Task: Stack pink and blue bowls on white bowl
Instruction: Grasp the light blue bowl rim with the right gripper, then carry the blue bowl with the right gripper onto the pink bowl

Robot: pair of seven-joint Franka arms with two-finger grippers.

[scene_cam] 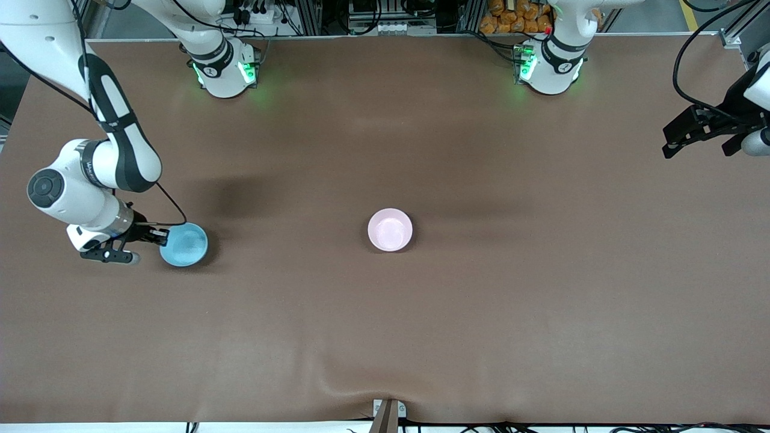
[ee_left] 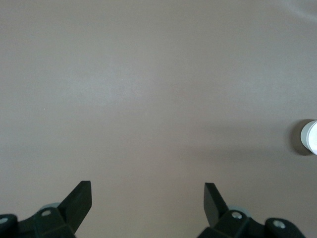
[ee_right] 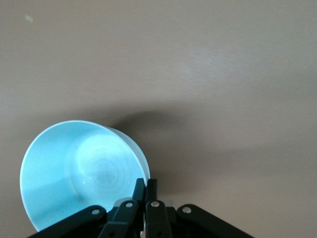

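bench [scene_cam: 385,337]: brown cover, loads of bare surface around both bowls; a small wrinkle sits at the edge nearest the front camera.
blue bowl [scene_cam: 184,244]: toward the right arm's end of the bench, well apart from the pink one and not close to any bench edge.
pink bowl [scene_cam: 390,230]: sits alone about mid-bench, open room on every side.
right end effector [scene_cam: 161,236]: low at the blue bowl, fingers pinched together on its rim, one inside and one outside from what the right wrist view shows.
left end effector [scene_cam: 701,135]: waiting up over the left arm's end of the bench, fingers wide apart, holding nothing.
white thing [ee_left: 311,137]: just a pale round sliver at the frame edge of the left wrist view, can't tell what it is.
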